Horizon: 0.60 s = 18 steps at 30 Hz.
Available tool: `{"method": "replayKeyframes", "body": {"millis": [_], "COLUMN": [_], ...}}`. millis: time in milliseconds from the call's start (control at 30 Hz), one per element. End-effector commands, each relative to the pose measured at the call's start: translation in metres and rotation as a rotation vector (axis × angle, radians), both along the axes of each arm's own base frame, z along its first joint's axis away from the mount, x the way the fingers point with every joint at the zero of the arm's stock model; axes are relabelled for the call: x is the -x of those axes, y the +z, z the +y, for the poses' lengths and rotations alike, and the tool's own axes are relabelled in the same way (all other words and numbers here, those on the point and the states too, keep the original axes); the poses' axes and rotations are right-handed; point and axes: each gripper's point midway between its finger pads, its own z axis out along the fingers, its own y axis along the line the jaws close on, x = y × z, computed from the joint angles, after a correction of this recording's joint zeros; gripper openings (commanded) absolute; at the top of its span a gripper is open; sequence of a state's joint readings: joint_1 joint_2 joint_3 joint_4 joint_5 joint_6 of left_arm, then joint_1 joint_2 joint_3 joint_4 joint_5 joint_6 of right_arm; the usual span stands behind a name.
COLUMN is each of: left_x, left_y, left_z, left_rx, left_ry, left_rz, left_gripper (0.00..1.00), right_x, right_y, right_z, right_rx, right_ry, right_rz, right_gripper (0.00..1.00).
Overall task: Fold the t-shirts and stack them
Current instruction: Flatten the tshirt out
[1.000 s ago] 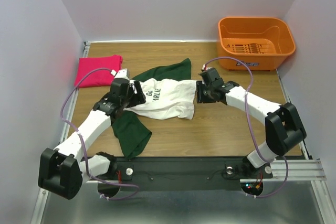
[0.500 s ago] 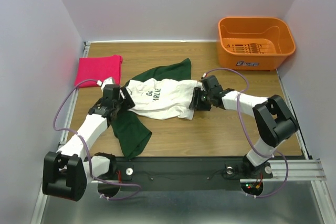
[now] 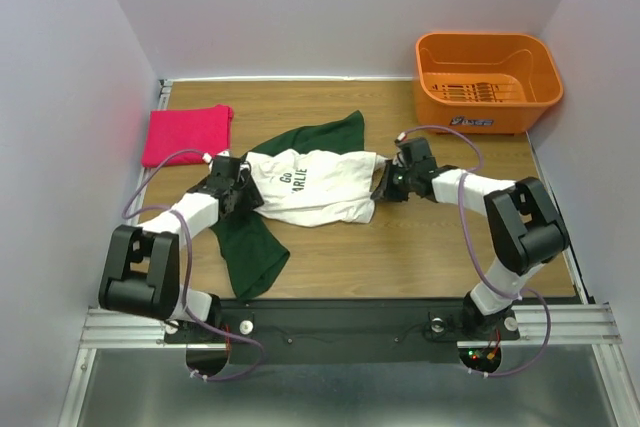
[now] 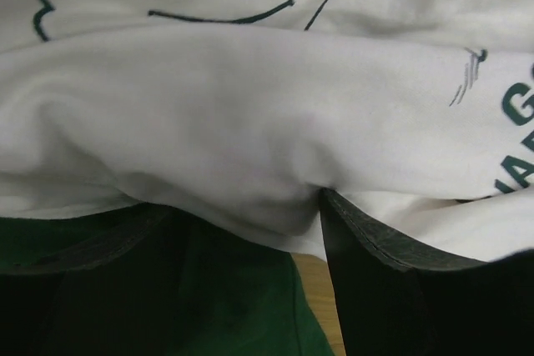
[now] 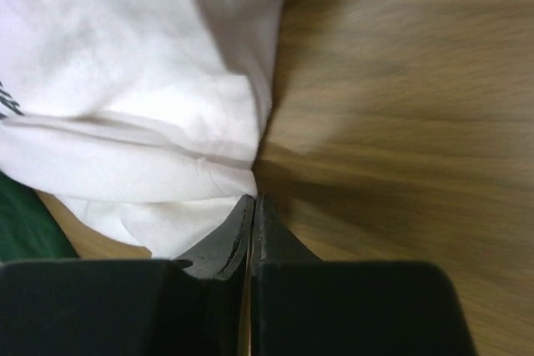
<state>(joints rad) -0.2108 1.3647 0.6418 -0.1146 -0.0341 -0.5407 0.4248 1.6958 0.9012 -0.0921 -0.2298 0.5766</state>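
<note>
White cotton t-shirt with dark green sleeves and dark green print (image 3: 315, 187) lies spread mid-table on the brown wooden table (image 3: 440, 237). One green sleeve (image 3: 250, 252) trails toward the near left, the other (image 3: 322, 133) points far. Print faces up.

Left gripper (image 3: 236, 189) sits low at the shirt's left edge, touching the cloth where white body meets green sleeve. In the left wrist view its two dark fingers (image 4: 392, 289) stand apart, with a fold of white fabric bulging down between the tips. Green cloth and a sliver of wood show below. Cannot tell if that fold is clamped or only resting there.

Right gripper (image 3: 386, 185) is at the shirt's right edge, low on the table. In the right wrist view the fingers (image 5: 213, 252) are pressed together with only a hairline gap. The white hem runs right into the tips and creases converge there, so it pinches the shirt's edge. Bare wood lies to the right of it.

Plain bright pink-red t-shirt (image 3: 187, 134) lies folded flat at the far left, well apart from both grippers and not touching the white shirt.

Orange plastic basket (image 3: 487, 39) stands in the far right corner.
</note>
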Motion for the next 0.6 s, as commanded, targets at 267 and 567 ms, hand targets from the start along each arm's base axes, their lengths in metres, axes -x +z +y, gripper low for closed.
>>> {"method": "replayKeyframes", "body": {"millis": [267, 567], "left_x": [-0.093, -0.027], "left_y": [0.063, 0.083], "left_z": [-0.057, -0.018], "left_rx": [0.126, 0.051], "left_ry": [-0.161, -0.011], "left_rz": [-0.143, -0.151], "left_gripper": [0.71, 0.75], "right_x": [-0.082, -0.058], "right_y": [0.081, 0.089], "right_z": [-0.089, -0.080], "right_rx": [0.032, -0.006], "right_ry": [-0.090, -0.006], "right_rz": [-0.247, -0.231], "right_gripper": [0.01, 0.01]}}
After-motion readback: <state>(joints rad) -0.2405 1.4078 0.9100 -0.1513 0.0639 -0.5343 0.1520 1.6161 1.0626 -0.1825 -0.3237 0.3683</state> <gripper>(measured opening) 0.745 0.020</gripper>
